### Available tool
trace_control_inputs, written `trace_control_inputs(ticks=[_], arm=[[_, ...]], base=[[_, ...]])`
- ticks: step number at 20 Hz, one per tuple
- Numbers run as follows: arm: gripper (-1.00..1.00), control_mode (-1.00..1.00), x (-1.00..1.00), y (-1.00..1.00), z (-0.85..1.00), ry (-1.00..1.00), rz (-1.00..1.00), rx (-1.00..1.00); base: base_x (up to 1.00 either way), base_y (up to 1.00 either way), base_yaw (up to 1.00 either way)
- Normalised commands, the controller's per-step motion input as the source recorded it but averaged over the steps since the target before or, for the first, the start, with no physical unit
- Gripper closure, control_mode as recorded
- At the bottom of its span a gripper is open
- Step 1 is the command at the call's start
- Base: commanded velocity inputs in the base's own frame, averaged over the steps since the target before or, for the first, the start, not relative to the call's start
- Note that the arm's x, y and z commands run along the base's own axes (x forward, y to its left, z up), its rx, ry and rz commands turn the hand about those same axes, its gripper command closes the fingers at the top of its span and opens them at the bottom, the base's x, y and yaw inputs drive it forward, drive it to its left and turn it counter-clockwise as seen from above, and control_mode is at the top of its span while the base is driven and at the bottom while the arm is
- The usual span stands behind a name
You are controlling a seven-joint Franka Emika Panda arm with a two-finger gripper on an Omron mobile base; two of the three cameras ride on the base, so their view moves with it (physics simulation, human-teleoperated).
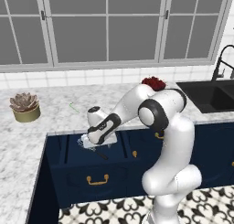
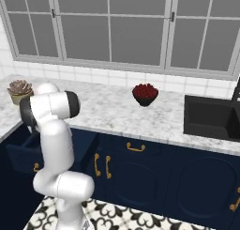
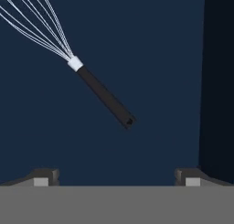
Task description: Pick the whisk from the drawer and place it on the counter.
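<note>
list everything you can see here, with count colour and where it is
whisk: 1, silvery wires and black handle, lying on the drawer floor
drawer: 1, navy with a gold bar handle, pulled open below the counter
counter: 1, white marble with grey veins, L-shaped under the windows
potted succulent: 1, dusty pink in a tan pot, left end of the counter
bowl of red fruit: 1, dark bowl, red contents, on the counter left of the sink
sink: 1, black basin set in the counter, right side
faucet: 1, black, behind the sink
cabinet doors: several, navy with gold handles, under the counter
windows: a row, grey panes, behind the counter
pincer: 1, dark tips apart, open above the whisk
</note>
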Motion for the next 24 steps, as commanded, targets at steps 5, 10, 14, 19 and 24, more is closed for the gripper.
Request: trace_control_inputs(ticks=[5,10,14,19,24], arm=[[-1.00,-1.00,0.12,0.03,-0.40,0.00,0.00,-0.04],[-1.00,-1.00,0.16,0.00,-0.44,0.00,0.00,-0.01],[-1.00,-1.00,0.35,0.00,-0.31,0.00,0.00,0.00],[-1.00,-1.00,0.22,0.00,-0.39,-0.01,0.01,0.00],[-1.00,-1.00,0.08,0.00,-0.43,-0.02,0.03,0.00]], base=[[0.00,0.00,0.00],[0.00,0.00,0.00],[0.00,0.00,0.00],[0.00,0.00,0.00],[0.00,0.00,0.00]])
